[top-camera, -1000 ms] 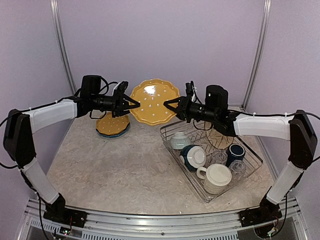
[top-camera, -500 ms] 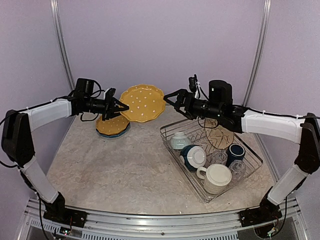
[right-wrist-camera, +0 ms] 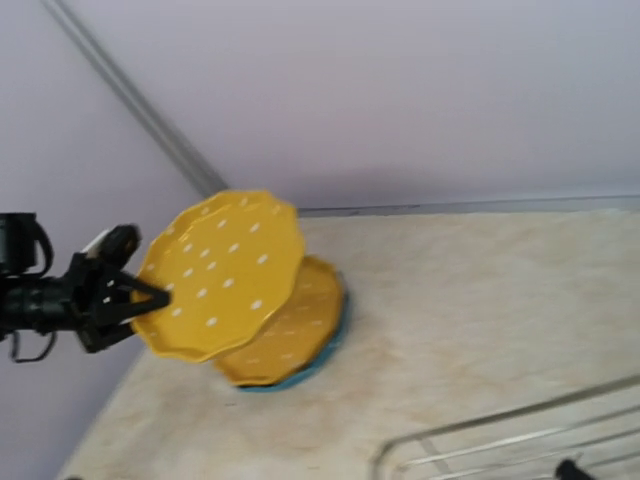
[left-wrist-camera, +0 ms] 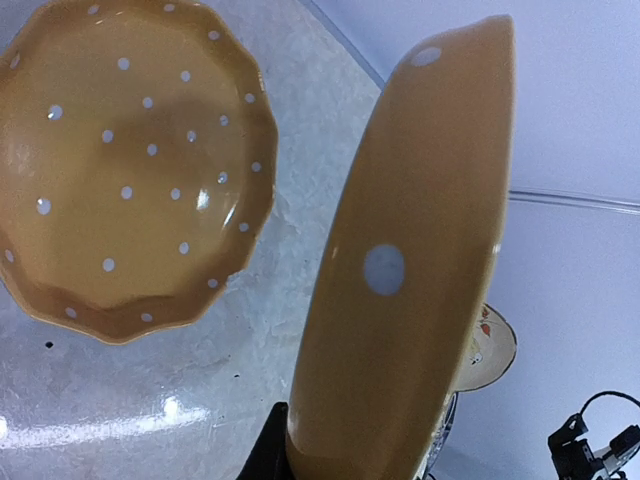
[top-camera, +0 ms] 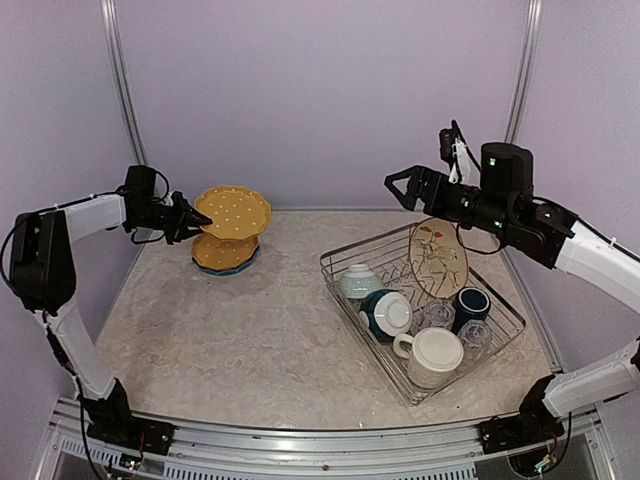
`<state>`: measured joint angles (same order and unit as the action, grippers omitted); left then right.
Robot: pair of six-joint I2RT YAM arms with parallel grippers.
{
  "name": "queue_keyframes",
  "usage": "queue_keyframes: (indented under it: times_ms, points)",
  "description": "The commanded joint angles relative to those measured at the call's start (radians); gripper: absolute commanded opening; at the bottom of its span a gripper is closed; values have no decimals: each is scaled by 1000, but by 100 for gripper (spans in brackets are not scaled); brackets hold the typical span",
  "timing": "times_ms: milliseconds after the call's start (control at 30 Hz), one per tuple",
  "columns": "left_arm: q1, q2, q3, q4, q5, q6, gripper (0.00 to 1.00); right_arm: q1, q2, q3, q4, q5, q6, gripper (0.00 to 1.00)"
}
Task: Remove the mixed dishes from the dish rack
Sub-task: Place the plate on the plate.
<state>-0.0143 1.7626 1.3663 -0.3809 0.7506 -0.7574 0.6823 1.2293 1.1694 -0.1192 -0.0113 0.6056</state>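
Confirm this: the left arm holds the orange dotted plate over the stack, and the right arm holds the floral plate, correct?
No. The right gripper holds nothing: its jaws are open, and the floral plate stands in the dish rack, as the top external view shows. The left gripper holds the orange dotted plate over the stack.

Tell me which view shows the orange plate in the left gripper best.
Right wrist: it shows the whole dotted face of the orange plate, the left gripper on its rim, and the plate stack below. Top external shows it whole but small. Left wrist shows only a close, edge-on slice.
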Motion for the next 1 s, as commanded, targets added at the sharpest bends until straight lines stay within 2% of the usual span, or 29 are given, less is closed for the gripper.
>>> queue_keyframes:
  times_ms: [0,333,967]
  points:
    - [7,46,68,31,20,37,0,-6,-71,-21,-151,135,-93,100]
    - [106,149,126,-22,-5,77,0,-7,-220,-79,-187,227,-122,100]
    - [101,270,172,-3,50,60,0,-8,-253,-111,-169,229,-127,100]
